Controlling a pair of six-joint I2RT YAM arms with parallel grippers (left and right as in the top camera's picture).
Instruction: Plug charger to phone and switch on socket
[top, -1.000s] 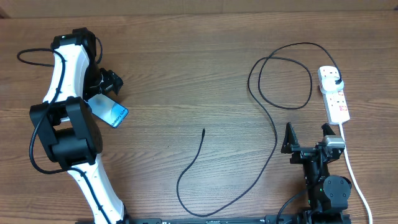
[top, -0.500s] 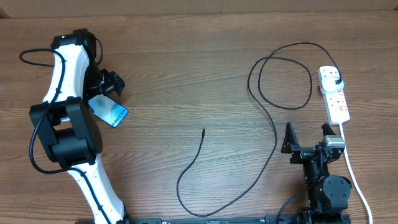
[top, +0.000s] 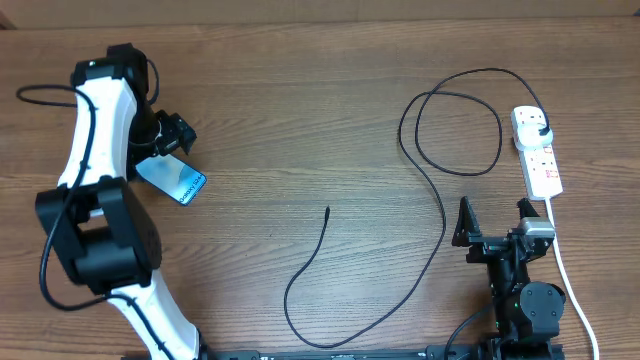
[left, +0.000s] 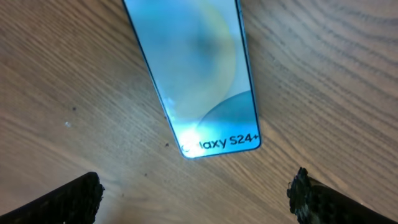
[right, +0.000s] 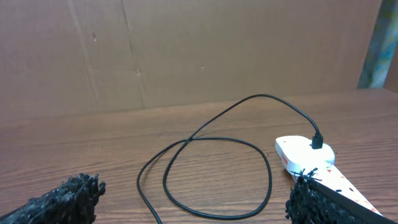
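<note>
The phone (top: 176, 180) lies flat on the table at the left, its light-blue screen lit; in the left wrist view (left: 198, 81) it reads "Galaxy S24+". My left gripper (top: 168, 137) is open and empty just behind the phone (left: 198, 198). The charger, a thin black cable (top: 440, 215), loops from its plug head (top: 541, 132), which sits in the white socket strip (top: 537, 152), to a free connector tip (top: 328, 210) mid-table. My right gripper (top: 494, 225) is open and empty near the front edge; its wrist view shows the cable loop (right: 217, 174) and the strip (right: 308, 155).
The strip's white lead (top: 572, 285) runs to the front edge beside the right arm's base. A brown cardboard wall (right: 186, 50) stands behind the table. The left arm's white links (top: 95, 130) reach over the table's left side.
The left arm has shifted a little to the left and back, uncovering more of the phone. The phone, cable and right arm have not moved.
</note>
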